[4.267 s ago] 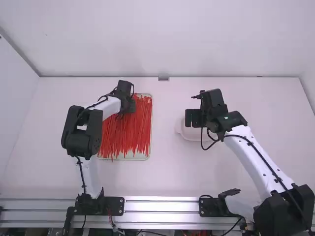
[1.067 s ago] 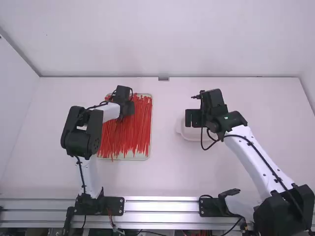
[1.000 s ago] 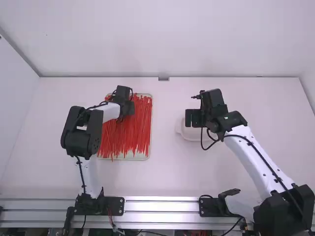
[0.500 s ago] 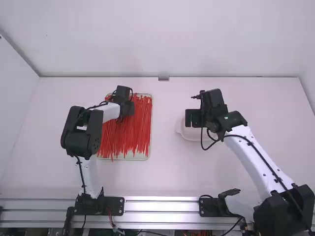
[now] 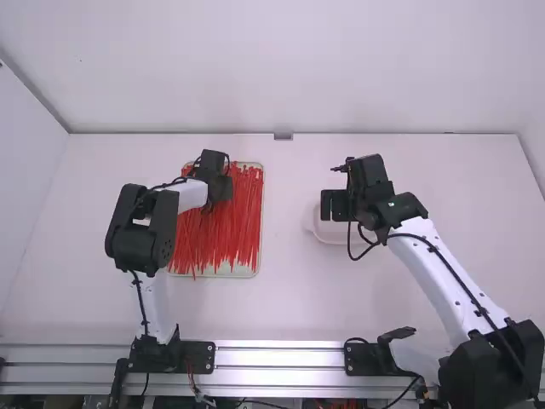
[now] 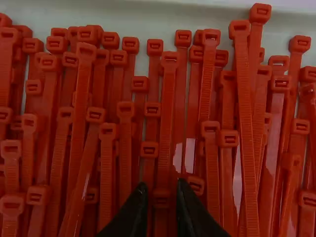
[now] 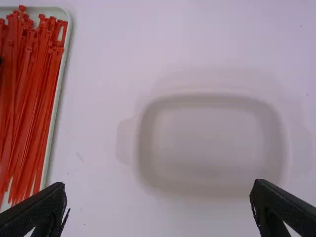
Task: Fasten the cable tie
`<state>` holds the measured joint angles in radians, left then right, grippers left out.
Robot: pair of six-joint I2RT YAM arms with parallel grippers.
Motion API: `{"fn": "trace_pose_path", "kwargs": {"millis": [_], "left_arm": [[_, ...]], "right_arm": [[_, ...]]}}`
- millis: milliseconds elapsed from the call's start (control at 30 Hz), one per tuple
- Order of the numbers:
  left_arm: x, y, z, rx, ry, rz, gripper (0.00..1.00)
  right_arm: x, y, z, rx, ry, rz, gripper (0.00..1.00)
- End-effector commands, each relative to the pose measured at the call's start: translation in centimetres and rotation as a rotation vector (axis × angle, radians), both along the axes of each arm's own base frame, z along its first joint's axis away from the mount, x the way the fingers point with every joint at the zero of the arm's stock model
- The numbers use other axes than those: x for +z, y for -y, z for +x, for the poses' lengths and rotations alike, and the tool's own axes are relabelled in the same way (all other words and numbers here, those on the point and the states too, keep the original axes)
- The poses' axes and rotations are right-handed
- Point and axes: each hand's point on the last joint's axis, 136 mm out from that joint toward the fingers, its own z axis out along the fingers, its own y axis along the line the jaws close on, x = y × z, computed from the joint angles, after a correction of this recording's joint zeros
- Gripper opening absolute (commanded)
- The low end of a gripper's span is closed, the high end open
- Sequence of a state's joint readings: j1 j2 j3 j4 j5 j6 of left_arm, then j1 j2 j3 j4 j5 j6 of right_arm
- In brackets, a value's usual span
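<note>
Where your left claw (image 6: pixel 161 191) meets the pile, its two black, wedge-shaped fingers (image 6: pixel 134 207) stand close together, slightly open around one cable tie (image 6: pixel 160 200), not yet gripping it. That tie is ribbed orange-red plastic with a square locking head.

On either side of the claw and beyond it lies the heap of cable ties (image 6: pixel 148 98). They are glossy flat straps lying roughly parallel, heads pointing away from the fingers, many overlapping. In the high view the left claw (image 5: pixel 215 170) sits at the far end of this heap (image 5: pixel 226 226). Under the ties is a flat rectangular tray (image 5: pixel 260 223) with rounded corners and a pale rim.

Your right claw (image 7: pixel 158 183) is spread wide and holds nothing. Straight below and ahead of it sits a container (image 7: pixel 212 143), a shallow oblong dish in matte translucent white plastic with soft rounded corners and a small lip at each end. The tray rim (image 7: pixel 59 98) lies well off to one side of it. Everything rests on the smooth white table (image 5: pixel 383 162).
</note>
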<state>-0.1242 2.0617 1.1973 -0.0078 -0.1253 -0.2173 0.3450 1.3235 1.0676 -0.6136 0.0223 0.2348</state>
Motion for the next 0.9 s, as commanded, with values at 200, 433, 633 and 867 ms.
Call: {"fn": "trace_pose_path", "kwargs": {"millis": [200, 433, 633, 867], "left_arm": [[-1.26, -0.34, -0.54, 0.002, -0.021, 0.001, 0.15], [-1.35, -0.36, -0.66, 0.004, -0.026, 0.000, 0.14], [-1.44, -0.37, -0.77, 0.003, -0.031, 0.001, 0.14], [-1.50, -0.40, -0.86, 0.005, -0.036, 0.001, 0.13]], "right_arm": [[1.35, -0.23, 0.35, -0.001, 0.028, 0.012, 0.99], [1.24, -0.15, 0.21, -0.001, 0.021, 0.009, 0.98], [1.24, -0.16, 0.20, -0.001, 0.021, 0.009, 0.99], [1.19, -0.13, 0.14, -0.002, 0.017, 0.008, 0.99]]}}
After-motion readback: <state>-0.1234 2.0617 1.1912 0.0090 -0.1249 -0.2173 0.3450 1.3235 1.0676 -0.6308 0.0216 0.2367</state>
